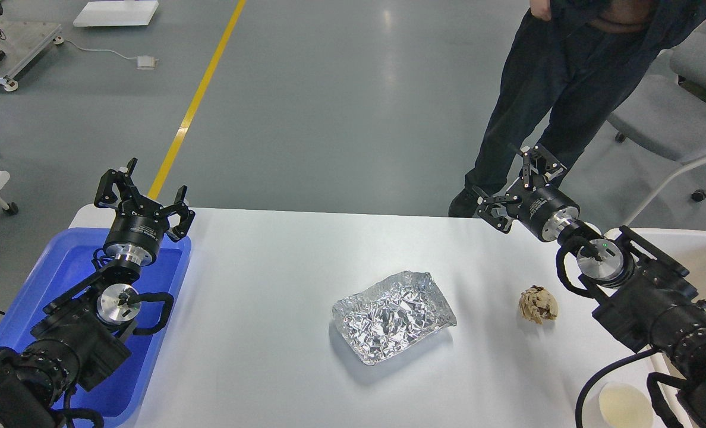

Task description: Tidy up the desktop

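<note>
White table (270, 333) is carrying light, crushable foil (393, 315) — better pinching its rim; both grippers' fingers (114, 189) are hanging released, empty.

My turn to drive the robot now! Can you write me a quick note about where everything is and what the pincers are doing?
Left pincer: open, empty, above the far end of the blue tray.
Right pincer: open, empty, over the far edge of the desktop.
On the desktop: crumpled foil tray in the middle, brown paper ball to its right, paper cup near the front right corner.
Done: nothing picked up yet.
Left: clear away the foil, the ball and probably the cup.
</note>
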You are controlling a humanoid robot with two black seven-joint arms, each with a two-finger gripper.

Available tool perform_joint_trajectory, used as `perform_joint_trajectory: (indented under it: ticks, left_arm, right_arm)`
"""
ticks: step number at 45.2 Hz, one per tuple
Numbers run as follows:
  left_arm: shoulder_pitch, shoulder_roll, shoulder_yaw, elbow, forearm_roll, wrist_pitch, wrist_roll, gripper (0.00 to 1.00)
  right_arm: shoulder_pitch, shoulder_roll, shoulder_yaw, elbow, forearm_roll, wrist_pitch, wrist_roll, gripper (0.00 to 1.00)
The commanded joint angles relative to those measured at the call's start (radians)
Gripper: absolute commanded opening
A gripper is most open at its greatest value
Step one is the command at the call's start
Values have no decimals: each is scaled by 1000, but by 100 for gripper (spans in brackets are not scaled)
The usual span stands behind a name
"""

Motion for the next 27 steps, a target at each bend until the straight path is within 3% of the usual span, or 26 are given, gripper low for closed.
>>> perform_joint_trajectory:
  ticks: [1, 11, 27]
  left_arm:
    - [0, 0, 1, 0, -2, 0, -1, 100]
    - [0, 0, 1, 0, -2, 0, -1, 100]
    - [0, 0, 1, 0, -2, 0, -1, 100]
  right_arm:
    - [0, 0, 3, 2, -1, 5, 3, 100]
    - [4, -23, 3, 71, -1, 6, 1, 100]
    - [-60, -271, -25, 392, -80, 37, 17, 100]
